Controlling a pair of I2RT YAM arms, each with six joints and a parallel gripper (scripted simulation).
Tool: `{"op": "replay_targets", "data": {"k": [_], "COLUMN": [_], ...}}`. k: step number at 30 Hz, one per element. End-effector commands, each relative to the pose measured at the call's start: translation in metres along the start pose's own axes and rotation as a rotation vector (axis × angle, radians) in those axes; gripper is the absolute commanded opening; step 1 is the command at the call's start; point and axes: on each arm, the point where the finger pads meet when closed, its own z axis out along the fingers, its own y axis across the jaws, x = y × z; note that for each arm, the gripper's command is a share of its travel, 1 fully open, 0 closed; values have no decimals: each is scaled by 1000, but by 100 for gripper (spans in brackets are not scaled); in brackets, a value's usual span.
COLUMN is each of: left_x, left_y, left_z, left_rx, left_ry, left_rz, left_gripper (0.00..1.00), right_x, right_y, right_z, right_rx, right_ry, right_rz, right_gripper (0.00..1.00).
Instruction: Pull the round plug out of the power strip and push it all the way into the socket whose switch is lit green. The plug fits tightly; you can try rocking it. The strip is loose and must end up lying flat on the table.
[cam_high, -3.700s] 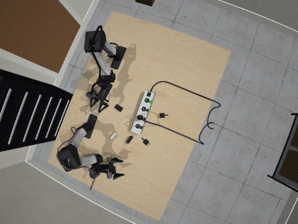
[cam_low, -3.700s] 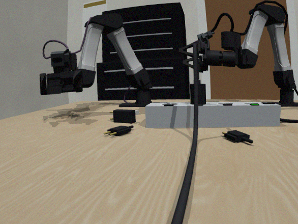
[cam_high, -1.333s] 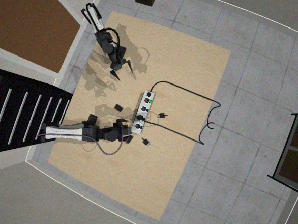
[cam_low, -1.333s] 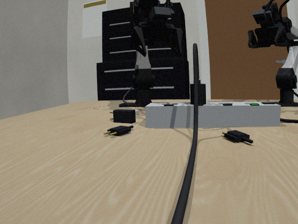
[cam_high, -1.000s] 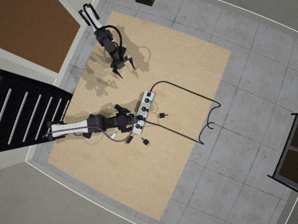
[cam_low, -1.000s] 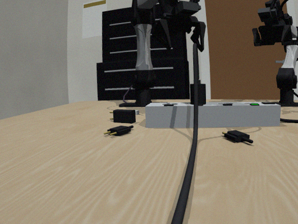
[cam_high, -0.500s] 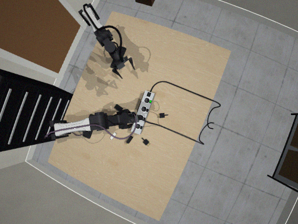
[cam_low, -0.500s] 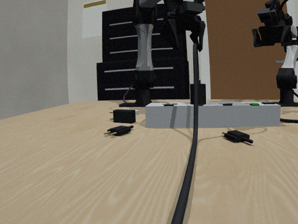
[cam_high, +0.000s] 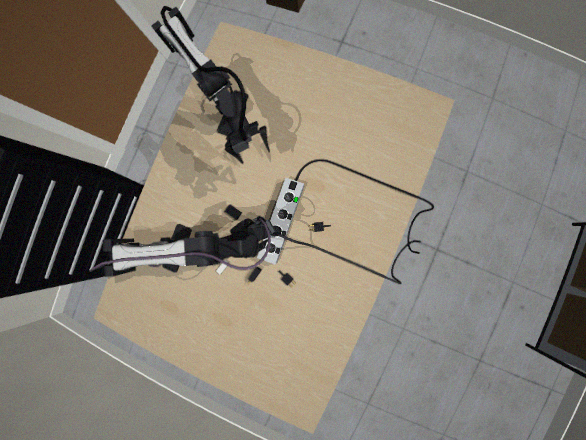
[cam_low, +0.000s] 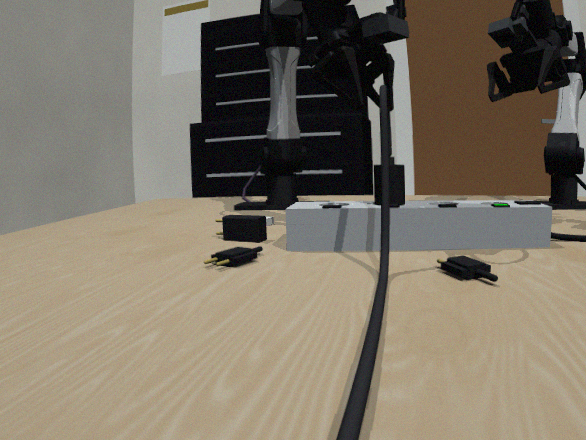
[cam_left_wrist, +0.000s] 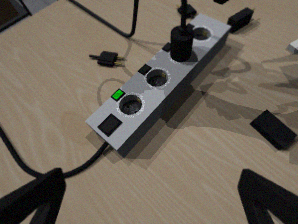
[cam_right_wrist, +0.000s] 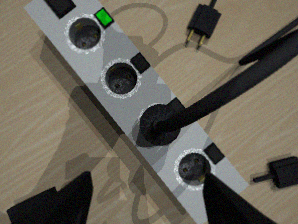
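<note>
The grey strip lies flat on the table. The round black plug stands upright in its third socket, counted from the green end, with its cord rising from the top. The green switch is beside the empty end socket. My right gripper is part-open and empty, above the plug near its cord. My left gripper is open and empty, raised off the strip's green end.
A loose plug and another one lie beside the strip. A black block and a black adapter lie on the arms' side. The strip's cable loops past the table edge.
</note>
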Motion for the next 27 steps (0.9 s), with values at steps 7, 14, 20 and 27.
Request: {"op": "replay_targets", "data": {"k": [7, 14, 20, 27], "left_x": [-26, -16, 2, 22], "left_y": [4, 21, 38, 47], "left_z": [56, 109, 151, 178], "left_rx": [265, 420, 528, 579], "left_ry": [18, 22, -2, -4], "left_rz": [289, 377, 411, 400], "left_gripper": [100, 100, 100, 100], "right_x": [10, 16, 16, 13], "right_y": [-9, -20, -27, -30], "right_z": [27, 42, 50, 53], "right_rx": [-236, -314, -343, -334], "right_ry": [-40, -47, -50, -56], "right_rz": [-418, -550, -599, -596], "right_gripper": [63, 63, 63, 63]}}
